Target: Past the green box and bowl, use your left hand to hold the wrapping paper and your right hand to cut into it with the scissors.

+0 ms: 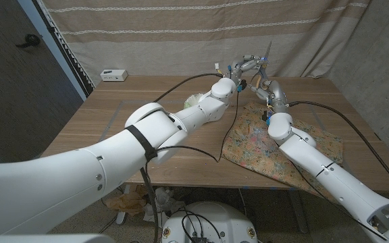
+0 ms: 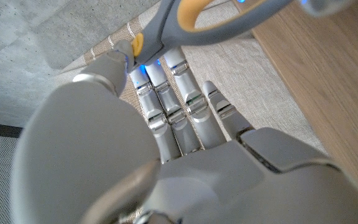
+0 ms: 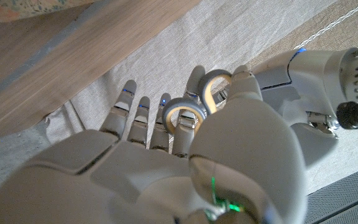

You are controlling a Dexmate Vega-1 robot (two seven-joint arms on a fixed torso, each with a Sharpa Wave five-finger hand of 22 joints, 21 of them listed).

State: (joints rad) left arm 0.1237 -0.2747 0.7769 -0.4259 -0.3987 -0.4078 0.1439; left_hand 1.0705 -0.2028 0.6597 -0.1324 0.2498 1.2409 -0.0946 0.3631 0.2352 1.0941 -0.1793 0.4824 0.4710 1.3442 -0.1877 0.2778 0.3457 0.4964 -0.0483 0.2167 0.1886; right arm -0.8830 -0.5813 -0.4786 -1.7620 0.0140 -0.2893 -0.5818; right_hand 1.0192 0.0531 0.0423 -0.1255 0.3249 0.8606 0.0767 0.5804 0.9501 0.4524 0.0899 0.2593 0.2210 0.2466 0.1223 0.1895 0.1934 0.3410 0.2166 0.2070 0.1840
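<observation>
— How many things do you count?

— I see one sheet of wrapping paper (image 1: pixel 279 150) at the table's (image 1: pixel 113 128) right front edge and one pair of scissors (image 1: pixel 262 62) above the far edge.

— And the hands?

— My right hand (image 1: pixel 256 75) grips the scissors. My left hand (image 1: pixel 243 67) touches them, fingers bent; whether it holds them I cannot tell.
</observation>
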